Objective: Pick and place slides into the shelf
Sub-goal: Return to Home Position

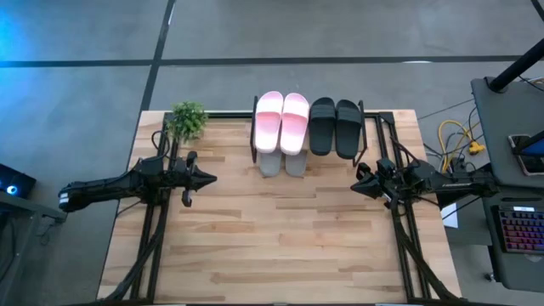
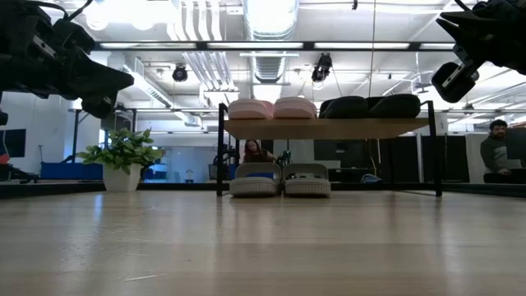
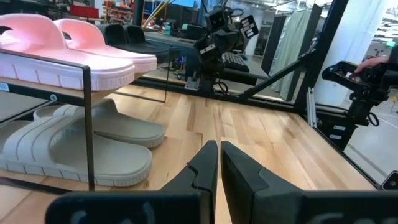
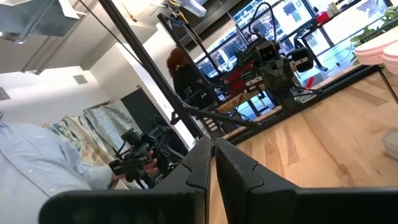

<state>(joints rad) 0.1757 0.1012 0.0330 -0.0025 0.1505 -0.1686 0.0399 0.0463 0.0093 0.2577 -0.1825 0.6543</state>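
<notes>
Hovering above the light wooden counter [image 1: 280,246], the left gripper [image 1: 211,178] is clenched on nothing, well apart from the small low shelf with a pale plank top and thin black frame [image 2: 329,127]. The right gripper [image 1: 357,184] hangs on the opposite side, likewise clenched and empty. On the shelf top lie 2 pale pink slide sandals [image 1: 281,119], with 2 black slide sandals [image 1: 335,126] just beside them. Under the plank, below the pink pair, 2 grey-green slide sandals [image 1: 282,163] rest side by side on the counter. A small green potted plant [image 1: 187,119] stands near the shelf.
</notes>
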